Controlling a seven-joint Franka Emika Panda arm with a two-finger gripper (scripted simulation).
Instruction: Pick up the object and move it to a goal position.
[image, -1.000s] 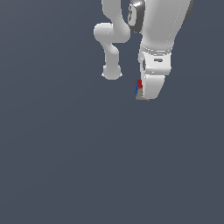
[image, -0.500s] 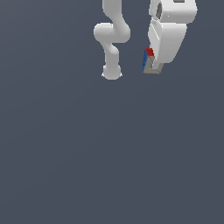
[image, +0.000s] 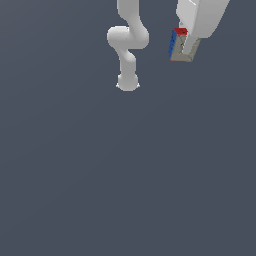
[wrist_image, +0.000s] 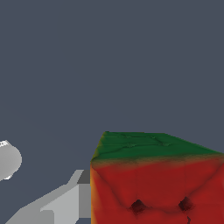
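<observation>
The object is a small cube with red, blue and grey-tan faces, held high in the air near the top of the exterior view, toward its right. My white gripper is shut on it from above. In the wrist view the object fills the near corner, showing a red face and a green one, with a grey finger pressed against its side. The other finger is hidden behind the cube.
The arm's white base and lower links stand at the exterior view's upper middle, and the base shows again in the wrist view. A plain dark grey floor spreads below.
The gripper has risen with the cube and shifted toward the exterior view's right, up to the frame's top edge. The cube stays in the grip.
</observation>
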